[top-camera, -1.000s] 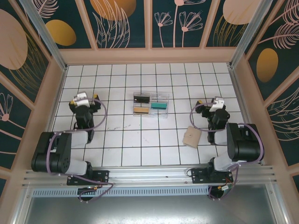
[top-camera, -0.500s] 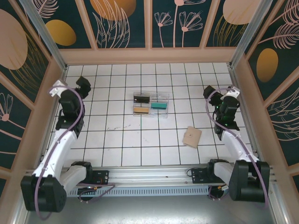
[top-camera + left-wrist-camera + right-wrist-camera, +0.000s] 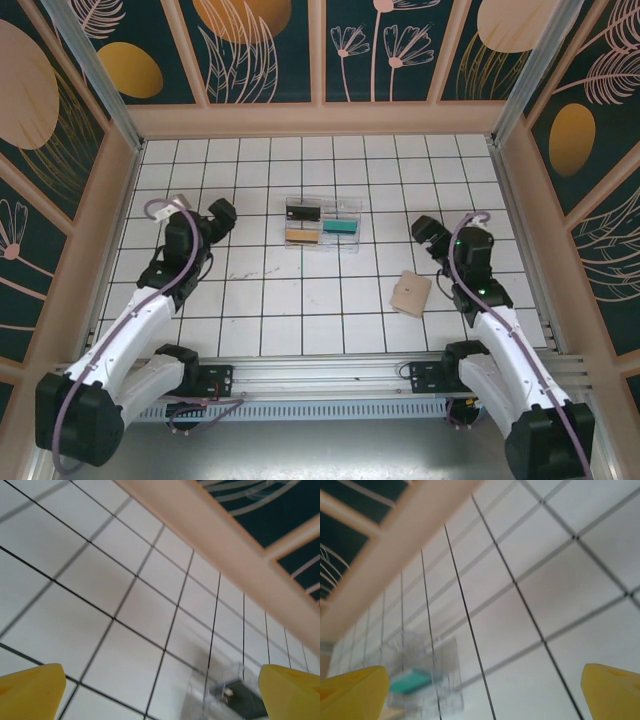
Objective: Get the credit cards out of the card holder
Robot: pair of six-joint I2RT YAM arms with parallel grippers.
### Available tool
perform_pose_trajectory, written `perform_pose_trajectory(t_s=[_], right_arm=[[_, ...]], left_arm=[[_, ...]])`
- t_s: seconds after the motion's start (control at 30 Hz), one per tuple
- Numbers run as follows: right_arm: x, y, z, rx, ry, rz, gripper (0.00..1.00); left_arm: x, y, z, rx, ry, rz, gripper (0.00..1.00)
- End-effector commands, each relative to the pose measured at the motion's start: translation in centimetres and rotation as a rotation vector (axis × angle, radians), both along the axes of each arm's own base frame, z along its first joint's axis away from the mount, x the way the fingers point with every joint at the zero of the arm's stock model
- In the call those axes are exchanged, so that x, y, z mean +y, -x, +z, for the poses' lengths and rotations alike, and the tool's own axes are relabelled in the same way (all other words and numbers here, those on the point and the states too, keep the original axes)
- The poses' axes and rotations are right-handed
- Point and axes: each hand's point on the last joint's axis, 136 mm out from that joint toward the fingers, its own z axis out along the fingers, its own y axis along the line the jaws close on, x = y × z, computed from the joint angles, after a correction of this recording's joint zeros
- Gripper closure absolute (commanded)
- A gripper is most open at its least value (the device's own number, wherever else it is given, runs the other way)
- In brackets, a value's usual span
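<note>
The card holder (image 3: 411,293) is a small, flat, tan wallet, folded shut so that only its plain beige outside shows. It lies flat on the white tiled bench (image 3: 300,300), right of centre and toward the near side. Its edges are turned askew to the black grid lines, and bare tiles surround it on every side.

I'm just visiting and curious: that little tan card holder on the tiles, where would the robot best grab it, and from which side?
Probably across two opposite edges, coming straight down with the right hand, which is open and nearest. The card holder lies flat, tan side up, askew on the tiled table, so the hand would need to twist to match.
</note>
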Motion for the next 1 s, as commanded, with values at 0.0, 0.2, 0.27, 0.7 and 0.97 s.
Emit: perform_pose_trajectory(t_s=[0.0,0.2,0.27,0.7,0.97], right_arm=[[-0.3,2.4,-3.7,0.155,0.044,-0.063,0.01],[0.1,5.4,-8.2,0.3,0.012,-0.072,0.01],[0.3,6.3,-9.6,0.337,-0.003,-0.078,0.01],[4.6,8.3,-12.5,0.389,-0.112,0.006,0.01],[10.0,7.5,-10.8,0.361,-0.108,0.133,0.01]], left_arm=[[-1.1,0.6,-1.0,0.077,-0.103,-0.037,0.01],[-1.2,1.1,-1.0,0.052,-0.076,-0.034,0.01],[-1.8,1.2,-0.4,0.002,-0.047,-0.068,0.01],[-3.3,1.0,-0.1,0.006,-0.059,-0.16,0.01],[-3.5,1.2,0.1,-0.005,-0.049,-0.176,0.01]])
